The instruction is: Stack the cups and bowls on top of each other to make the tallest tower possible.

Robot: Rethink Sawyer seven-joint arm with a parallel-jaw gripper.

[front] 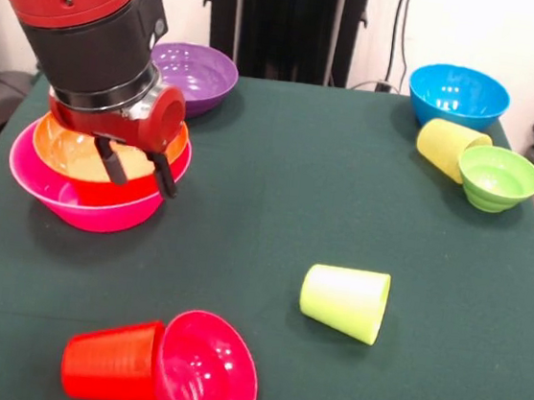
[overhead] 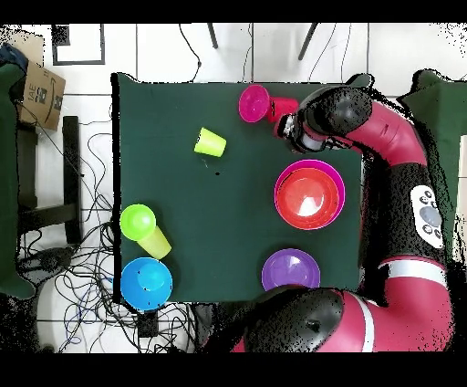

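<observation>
A large orange bowl (front: 70, 149) sits nested in a large pink bowl (front: 83, 206) at the left; the pair shows in the overhead view (overhead: 310, 194). My gripper (front: 138, 171) hangs over bare table in front of the stack, fingers apart and empty. A red cup (front: 112, 361) lies on its side at the front, its mouth against a small magenta bowl (front: 209, 367) tipped on edge. A lime green cup (front: 344, 302) lies on its side mid-table. A pale yellow cup (front: 447, 143) lies beside an upright small green bowl (front: 497, 176). I cannot pick out a small orange bowl.
A purple bowl (front: 200, 72) stands upright at the far left behind the stack. A blue bowl (front: 457, 94) stands at the far right corner. In the overhead view my arm's wrist (overhead: 315, 123) covers the gripper, between the red cup (overhead: 285, 108) and the pink bowl.
</observation>
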